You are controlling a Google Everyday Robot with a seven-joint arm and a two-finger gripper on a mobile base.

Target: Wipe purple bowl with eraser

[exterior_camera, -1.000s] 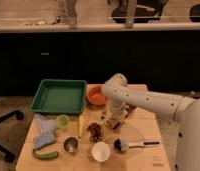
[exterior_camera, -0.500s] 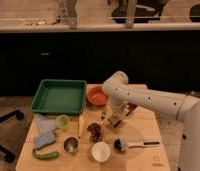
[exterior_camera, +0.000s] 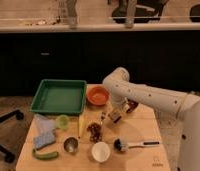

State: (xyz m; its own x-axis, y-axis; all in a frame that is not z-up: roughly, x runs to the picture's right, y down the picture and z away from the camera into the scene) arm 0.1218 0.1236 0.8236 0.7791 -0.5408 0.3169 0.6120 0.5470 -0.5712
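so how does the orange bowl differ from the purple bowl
The orange bowl is bright and fully visible beside the green tray; the purple bowl is dark and partly hidden behind the arm. The end effector, shut on the eraser, hangs between them. Both are round and upright.

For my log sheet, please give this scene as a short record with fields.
gripper: over the table centre, front right of the orange bowl, jaws shut on the eraser
purple bowl: right of the gripper, partly hidden by the arm
green tray: left of the orange bowl
brush: front edge, right of the white cup
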